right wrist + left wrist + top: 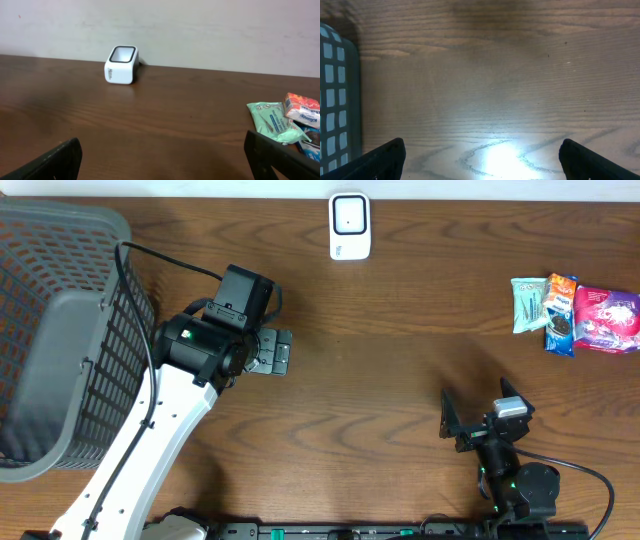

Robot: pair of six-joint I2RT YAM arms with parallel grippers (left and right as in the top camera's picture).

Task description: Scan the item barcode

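Note:
The white barcode scanner [350,225] stands at the table's far edge; the right wrist view shows this scanner [121,64] upright before the wall. The items lie in a cluster at the right: a green packet [529,303], a blue packet [561,315] and a pink packet [606,319]. In the right wrist view the green packet [272,121] and an orange-red one [302,108] show at the right edge. My left gripper [281,352] [482,160] hangs open over bare wood, left of centre. My right gripper [478,410] [165,160] is open near the front edge, holding nothing.
A large grey mesh basket [60,330] fills the left end of the table, and its wall [335,100] shows at the left of the left wrist view. The left arm's cable runs over the basket's rim.

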